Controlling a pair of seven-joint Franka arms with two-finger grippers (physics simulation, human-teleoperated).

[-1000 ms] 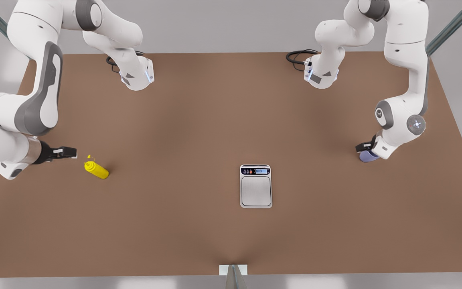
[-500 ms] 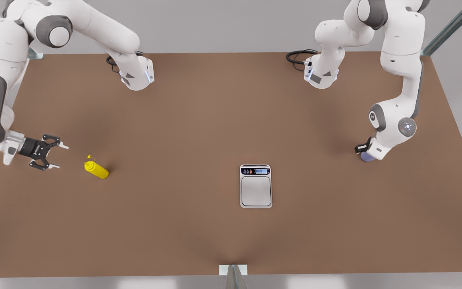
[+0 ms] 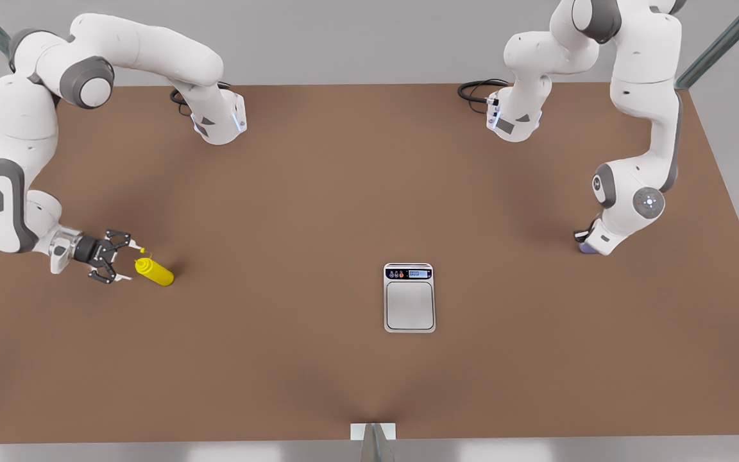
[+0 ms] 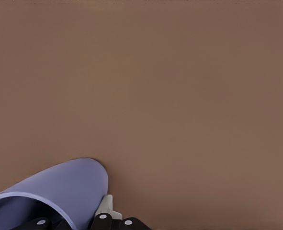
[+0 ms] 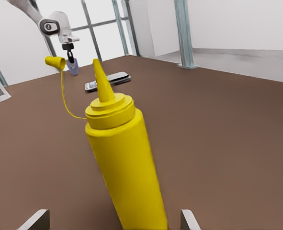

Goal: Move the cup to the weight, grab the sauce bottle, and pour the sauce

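The yellow sauce bottle (image 3: 154, 271) stands on the table at the front view's left, its pointed nozzle (image 5: 100, 79) bare and its cap (image 5: 55, 61) hanging on a thin tether. My right gripper (image 3: 127, 264) is open, level with the table, its fingertips just short of the bottle, lined up to pass either side of it. At the front view's right, my left gripper (image 3: 582, 236) is low over the lavender-blue cup (image 4: 60, 191), a white finger pad (image 4: 105, 207) against its outer wall. The weight (image 3: 409, 297), a silver-grey scale, lies between them near the middle.
Both arm bases (image 3: 219, 122) stand at the table's far edge with black cables beside them. A small white bracket (image 3: 373, 431) sits at the near edge. Open brown tabletop (image 3: 280, 212) separates bottle, scale and cup.
My right gripper swung down and in toward the bottle, its fingers now just short of it. The left arm sank a little over the cup, hiding more of it in the front view.
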